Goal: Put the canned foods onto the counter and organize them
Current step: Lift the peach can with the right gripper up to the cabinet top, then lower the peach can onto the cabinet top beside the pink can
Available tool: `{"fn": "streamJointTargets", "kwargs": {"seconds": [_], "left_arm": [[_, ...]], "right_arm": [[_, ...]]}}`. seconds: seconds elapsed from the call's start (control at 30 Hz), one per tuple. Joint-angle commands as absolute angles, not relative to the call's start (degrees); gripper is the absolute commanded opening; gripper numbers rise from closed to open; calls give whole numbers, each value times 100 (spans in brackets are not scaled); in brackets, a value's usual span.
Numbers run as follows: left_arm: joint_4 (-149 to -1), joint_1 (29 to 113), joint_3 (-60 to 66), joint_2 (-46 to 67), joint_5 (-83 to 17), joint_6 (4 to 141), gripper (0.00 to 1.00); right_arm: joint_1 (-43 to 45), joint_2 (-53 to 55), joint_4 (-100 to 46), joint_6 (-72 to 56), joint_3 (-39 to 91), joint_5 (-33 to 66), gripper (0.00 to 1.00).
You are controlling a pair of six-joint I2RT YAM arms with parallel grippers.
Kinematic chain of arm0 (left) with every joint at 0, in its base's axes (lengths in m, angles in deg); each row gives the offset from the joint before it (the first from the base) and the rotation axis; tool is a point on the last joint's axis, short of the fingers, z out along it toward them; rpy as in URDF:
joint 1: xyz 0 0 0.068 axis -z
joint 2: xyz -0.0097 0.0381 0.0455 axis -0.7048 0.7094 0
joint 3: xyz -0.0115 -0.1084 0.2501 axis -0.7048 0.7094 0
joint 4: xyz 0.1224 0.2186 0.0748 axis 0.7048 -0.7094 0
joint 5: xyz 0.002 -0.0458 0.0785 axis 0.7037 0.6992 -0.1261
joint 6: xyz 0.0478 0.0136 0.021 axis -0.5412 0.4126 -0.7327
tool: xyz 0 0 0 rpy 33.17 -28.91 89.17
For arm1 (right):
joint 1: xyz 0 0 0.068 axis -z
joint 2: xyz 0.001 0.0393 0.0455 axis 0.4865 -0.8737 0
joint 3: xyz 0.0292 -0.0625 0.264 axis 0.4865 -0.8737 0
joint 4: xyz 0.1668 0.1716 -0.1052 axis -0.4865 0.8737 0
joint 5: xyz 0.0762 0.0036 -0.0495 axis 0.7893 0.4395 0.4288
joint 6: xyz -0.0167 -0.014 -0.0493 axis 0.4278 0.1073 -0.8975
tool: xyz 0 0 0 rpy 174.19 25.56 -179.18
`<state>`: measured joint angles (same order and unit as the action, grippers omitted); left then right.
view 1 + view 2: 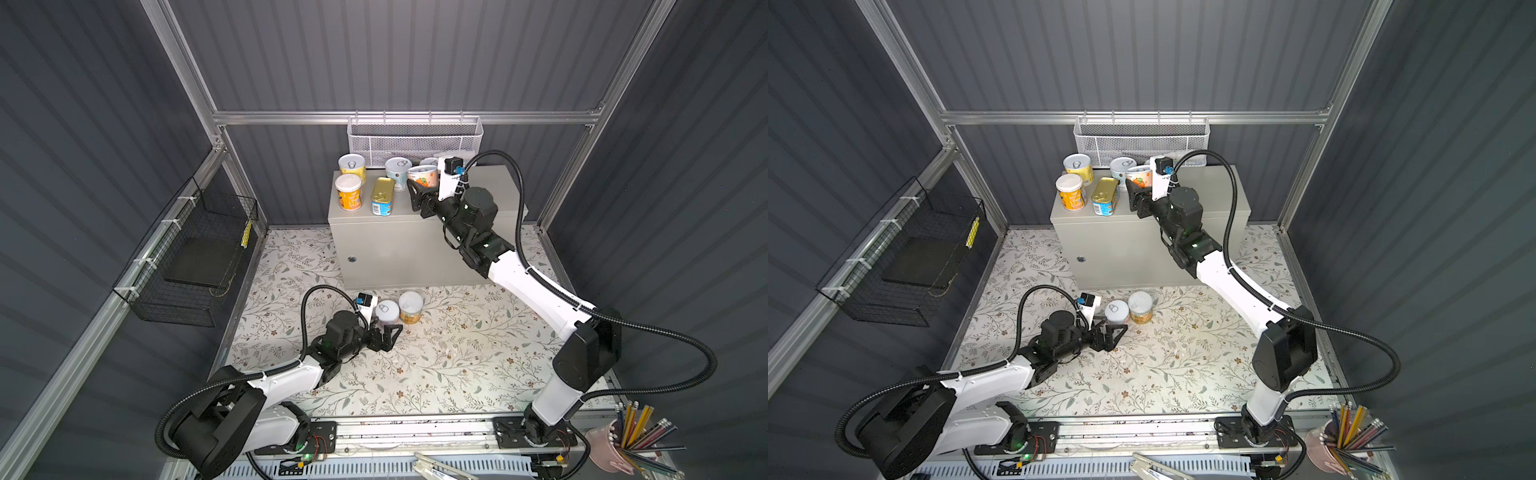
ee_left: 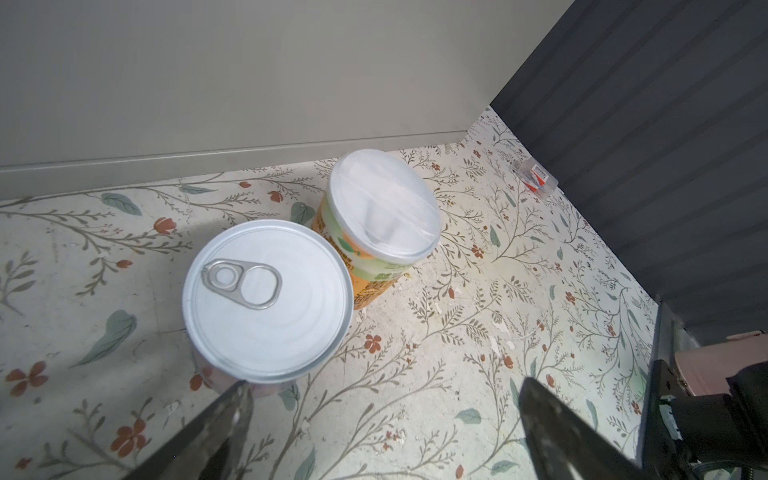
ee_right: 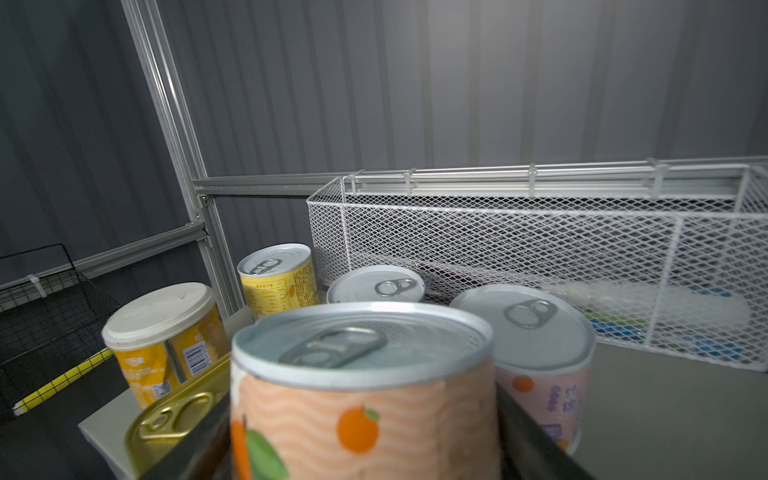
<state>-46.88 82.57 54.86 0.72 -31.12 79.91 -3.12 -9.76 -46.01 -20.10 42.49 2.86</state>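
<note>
Orange-picture can [image 3: 365, 395]: it sat tight between two dark fingers, up by the pink can [image 3: 528, 332]. I could not see if its bottom touched the counter [image 1: 490, 187].
Right gripper [image 1: 422, 193]: it was squeezed onto that can's round sides.
Left gripper [image 1: 388, 332]: its fingers were spread wide and held nothing. It hung low over the flowery mat [image 1: 457, 365], just beside the ring-pull can [image 2: 266, 299].
Cans on the mat: the ring-pull can and the white-lid can [image 2: 382, 208] stood upright and touching, near the counter's front.
Cans up top: the gold tin [image 1: 382, 195] and some round cans stood at the counter end nearer the left arm.
Feel: I guessed they were hard, smooth, a bit slippery, and heavy if full.
Where to hold: the round sides, halfway up. The plastic lid was a bad place to hold, because it might pop off.
</note>
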Motion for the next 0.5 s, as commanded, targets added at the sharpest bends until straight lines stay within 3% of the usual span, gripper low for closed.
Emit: {"fn": "streamJointTargets", "kwargs": {"seconds": [0.0, 0.1, 0.27, 0.47], "left_arm": [[-4701, 8221, 5431, 153, -3149, 7959, 100], [-4707, 8225, 5443, 136, -3160, 7968, 100], [-4722, 8226, 5423, 154, -3158, 7972, 100], [-4744, 8225, 5411, 128, -3159, 7981, 100]], "right_arm": [[-254, -1000, -5177, -1856, 4456, 110, 65], [-248, -1067, -5186, -1822, 4430, 156, 70], [-241, -1052, -5008, -1793, 4456, 191, 99], [-243, -631, -4622, -1959, 4329, 174, 99]]}}
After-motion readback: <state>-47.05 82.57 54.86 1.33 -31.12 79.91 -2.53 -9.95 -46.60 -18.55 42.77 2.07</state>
